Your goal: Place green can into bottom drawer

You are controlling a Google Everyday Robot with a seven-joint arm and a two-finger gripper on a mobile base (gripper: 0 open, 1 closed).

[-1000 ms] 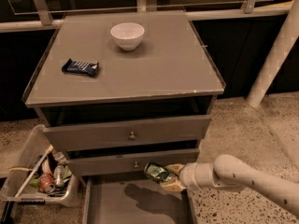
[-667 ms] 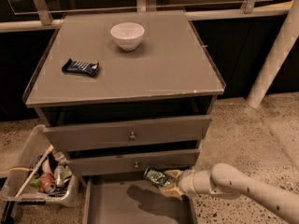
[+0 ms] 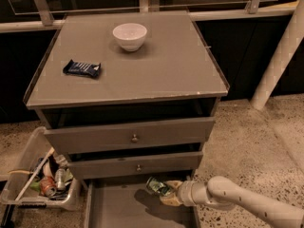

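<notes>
The green can [image 3: 158,186] is small, shiny and wrinkled. It is held in my gripper [image 3: 167,193], which reaches in from the lower right on a white arm. The can hangs over the right part of the bottom drawer [image 3: 118,208], which is pulled out and shows a plain grey floor. The can's shadow falls on that floor. The gripper is shut on the can, just below the front of the middle drawer [image 3: 137,166].
A white bowl [image 3: 129,36] and a dark blue snack wrapper [image 3: 82,68] lie on the cabinet top [image 3: 156,70]. A clear bin [image 3: 38,179] with red-and-silver cans and rubbish stands on the floor at the left. A white post [image 3: 278,65] rises at the right.
The gripper with the green can has moved straight down over the open bottom drawer. The arm has followed it.
</notes>
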